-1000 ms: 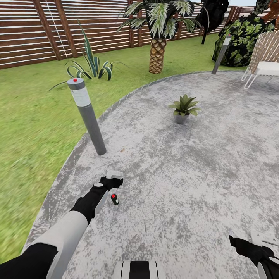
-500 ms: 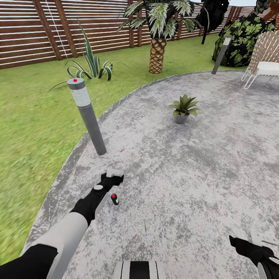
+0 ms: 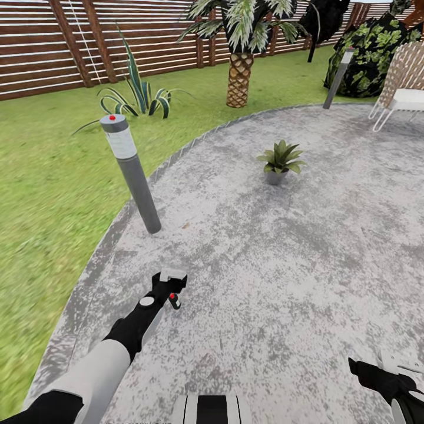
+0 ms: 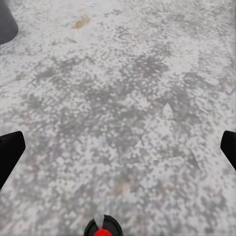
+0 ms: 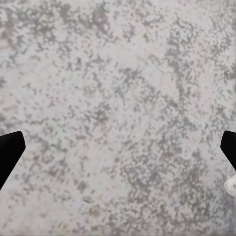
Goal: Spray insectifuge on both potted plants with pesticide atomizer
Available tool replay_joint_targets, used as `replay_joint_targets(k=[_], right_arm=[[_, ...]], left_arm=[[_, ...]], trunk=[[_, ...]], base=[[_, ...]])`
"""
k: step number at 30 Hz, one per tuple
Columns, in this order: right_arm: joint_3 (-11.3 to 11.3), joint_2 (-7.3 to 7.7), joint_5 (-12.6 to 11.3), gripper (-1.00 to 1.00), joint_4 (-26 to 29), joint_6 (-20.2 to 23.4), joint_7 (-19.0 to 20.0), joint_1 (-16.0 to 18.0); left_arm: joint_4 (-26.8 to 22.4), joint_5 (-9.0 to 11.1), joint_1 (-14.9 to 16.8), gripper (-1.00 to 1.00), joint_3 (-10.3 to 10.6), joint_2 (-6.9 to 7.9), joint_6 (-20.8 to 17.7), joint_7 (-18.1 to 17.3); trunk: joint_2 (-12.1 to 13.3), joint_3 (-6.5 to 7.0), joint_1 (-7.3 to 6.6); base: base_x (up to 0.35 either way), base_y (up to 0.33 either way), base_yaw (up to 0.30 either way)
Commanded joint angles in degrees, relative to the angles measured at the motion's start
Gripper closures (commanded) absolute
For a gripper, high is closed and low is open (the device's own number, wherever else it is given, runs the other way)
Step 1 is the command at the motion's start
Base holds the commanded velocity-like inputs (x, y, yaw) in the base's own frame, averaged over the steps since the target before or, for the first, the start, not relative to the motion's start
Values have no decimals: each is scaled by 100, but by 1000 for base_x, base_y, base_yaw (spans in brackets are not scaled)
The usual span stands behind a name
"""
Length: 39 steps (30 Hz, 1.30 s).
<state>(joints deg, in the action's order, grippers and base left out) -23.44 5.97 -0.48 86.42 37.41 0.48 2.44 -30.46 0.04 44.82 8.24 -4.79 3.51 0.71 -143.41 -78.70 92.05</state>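
One pesticide atomizer (image 3: pixel 174 301) on patio, just beneath wide-spread left pincer (image 3: pixel 171 281).

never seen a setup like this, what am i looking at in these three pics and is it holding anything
It is a simulated wheeled robot with two arms. The big picture comes from its head camera; the other two sit near each arm's end effector, looking down at the paved patio. The left end effector hangs open just above the pesticide atomizer, a small dark bottle with a red neck, standing on the patio. The right end effector is open too. Nothing is held. Further off stand one potted plant and a bollard lamp.
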Motion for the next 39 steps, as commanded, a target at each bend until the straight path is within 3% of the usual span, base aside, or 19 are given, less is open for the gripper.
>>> replay_joint_targets(k=[1, 16, 39], right_arm=[[-3, 0, -5, -100, 6, 29, 5, 2], [3, -6, -5, -100, 6, 29, 5, 2], [6, -8, -5, -100, 6, 29, 5, 2]], left_arm=[[5, 5, -14, -100, 12, 6, 49, 8], [5, 29, -91, -100, 3, 23, 282, 0], [5, 71, -97, -100, -79, 22, 300, 16]], trunk=[[-2, -12, -1], [-2, -79, -1], [-2, -255, -1]], base=[[0, 0, 30], [0, 0, 3], [0, 0, 0]])
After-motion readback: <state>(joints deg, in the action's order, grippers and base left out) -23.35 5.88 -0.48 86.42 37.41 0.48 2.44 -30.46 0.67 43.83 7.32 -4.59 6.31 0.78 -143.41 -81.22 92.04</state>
